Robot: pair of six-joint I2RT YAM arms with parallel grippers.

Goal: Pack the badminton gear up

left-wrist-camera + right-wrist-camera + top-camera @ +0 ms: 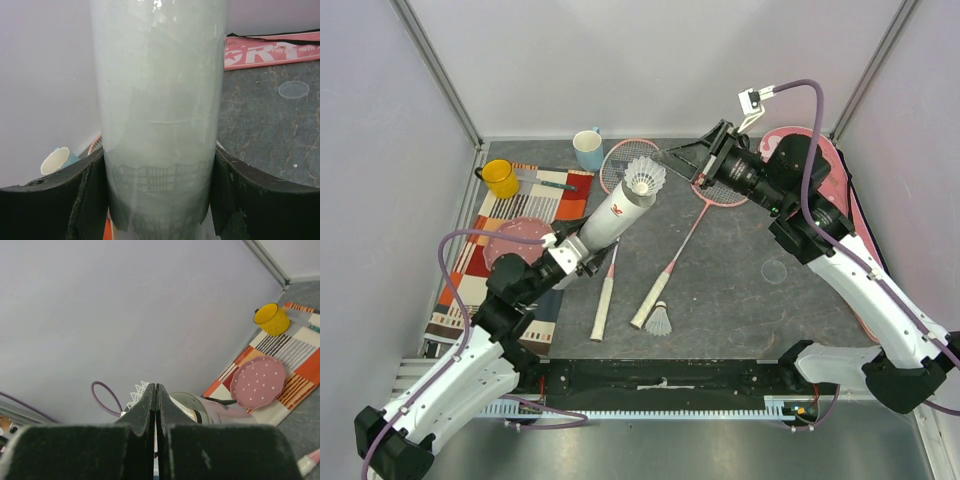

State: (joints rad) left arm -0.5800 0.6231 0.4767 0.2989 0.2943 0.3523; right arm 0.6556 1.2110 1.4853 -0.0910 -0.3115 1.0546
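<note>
Top external: white tube (618, 212) tilted, base clamped inside left tool (576, 250).

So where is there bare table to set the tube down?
Bare tabletop lies between the loose shuttlecock and the right arm, broken only by a small clear disc. Back left is crowded: striped mat, yellow mug, blue mug, rackets.

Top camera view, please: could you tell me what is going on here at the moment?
The left gripper holds the long white tube tilted up off the table, with a shuttlecock sitting in its open end. The right gripper is shut and empty, raised towards the far side. Two rackets and another shuttlecock lie on the table, and the pink racket bag lies along the right edge.
</note>
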